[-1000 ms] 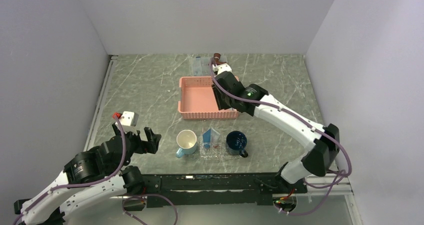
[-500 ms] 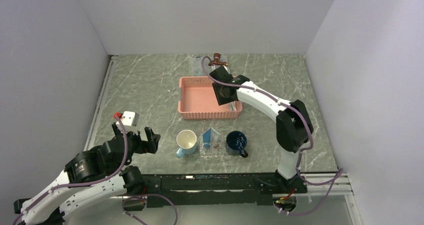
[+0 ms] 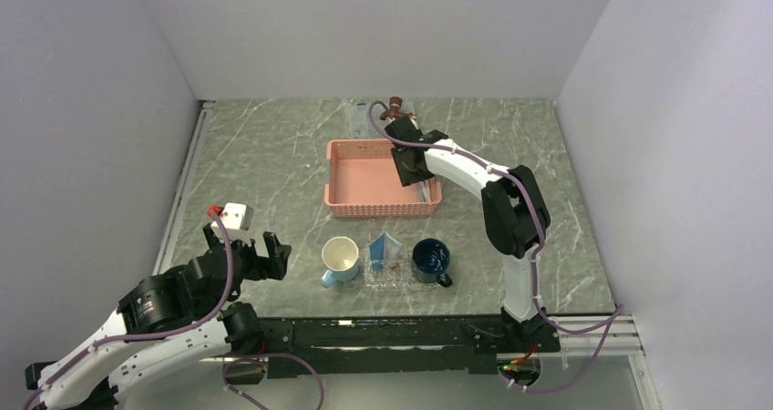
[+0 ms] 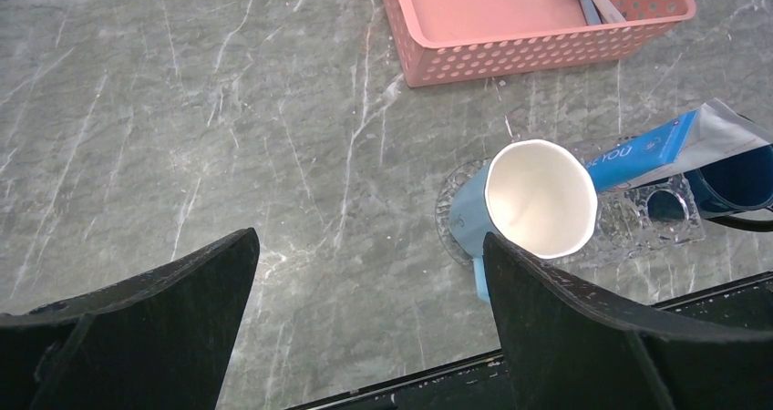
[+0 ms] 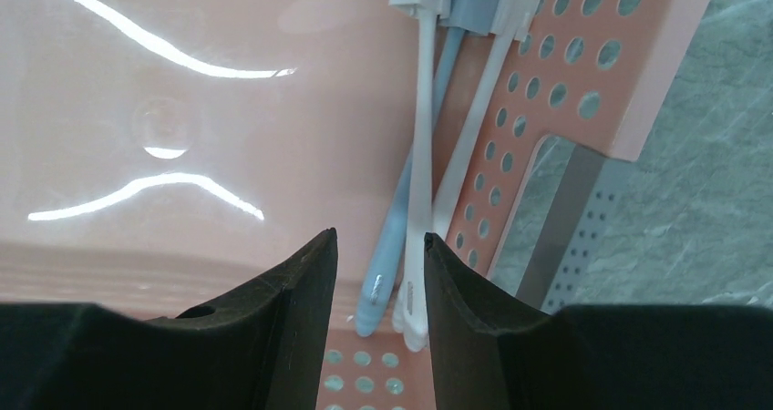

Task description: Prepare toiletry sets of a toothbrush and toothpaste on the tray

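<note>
Several toothbrushes lie along the right wall of the pink basket [image 3: 365,178]: two white ones [image 5: 422,155] and a pale blue one [image 5: 392,237]. My right gripper [image 5: 378,246] hangs low inside that basket, also seen from above [image 3: 412,166]. Its jaws stand narrowly open, with the handle ends in the gap just beyond the tips and nothing gripped. A light-blue toothpaste [image 3: 384,246] leans in the small clear tray [image 3: 392,280], and shows again as a tube [image 4: 638,153] over the tray [image 4: 638,228]. My left gripper [image 4: 369,240] is wide open over bare table, left of the cups.
A white cup with a blue outside [image 3: 339,260] stands left of the tray, and a dark blue mug [image 3: 430,258] stands right of it. Clear packaging [image 3: 363,118] lies behind the basket. Walls close in the table on three sides.
The right arm has folded its elbow in while its gripper came down into the basket's right side, shifting slightly toward the back. The left arm has not moved.
</note>
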